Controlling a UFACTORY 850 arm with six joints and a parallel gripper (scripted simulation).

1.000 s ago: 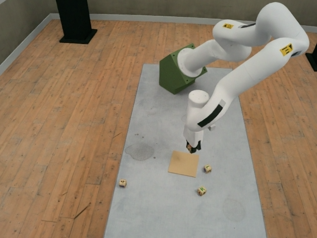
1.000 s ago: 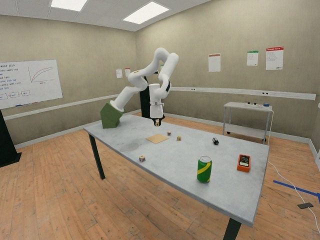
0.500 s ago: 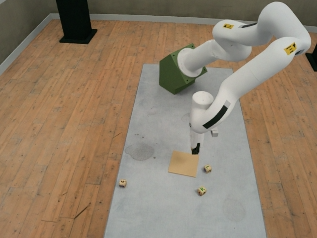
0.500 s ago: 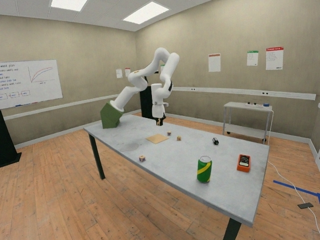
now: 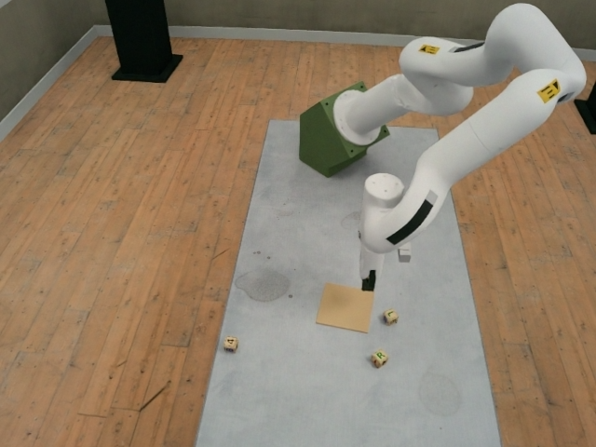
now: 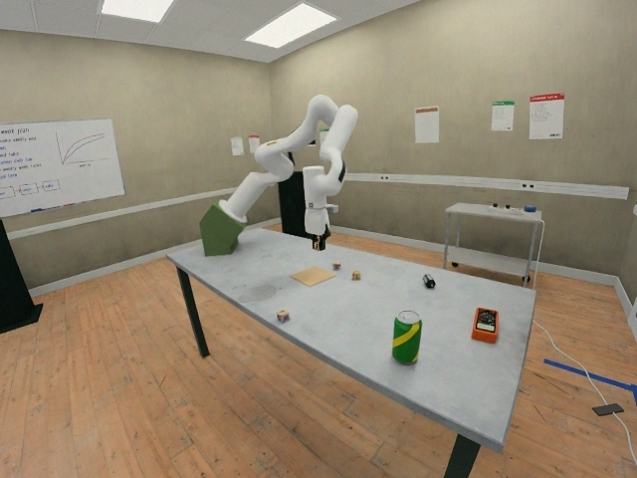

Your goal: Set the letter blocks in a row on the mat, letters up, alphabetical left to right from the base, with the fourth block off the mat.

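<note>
My gripper (image 5: 368, 284) hangs above the far right corner of the tan mat (image 5: 345, 307) and is shut on a small wooden block (image 6: 318, 243), mostly hidden by the fingers; its top face cannot be read. In the exterior view the gripper (image 6: 318, 245) is well above the table and the mat (image 6: 313, 275). A block with a green L (image 5: 390, 316) lies just right of the mat. A block with a green R (image 5: 379, 358) lies in front of the mat. A block with a dark mark (image 5: 231, 343) lies near the table's left edge.
A green and yellow can (image 6: 406, 337), an orange device (image 6: 485, 325) and a small black object (image 6: 428, 281) lie on the right part of the table in the exterior view. The green robot base (image 5: 331, 129) stands at the other end. A metal cart (image 6: 491, 239) stands beyond the table.
</note>
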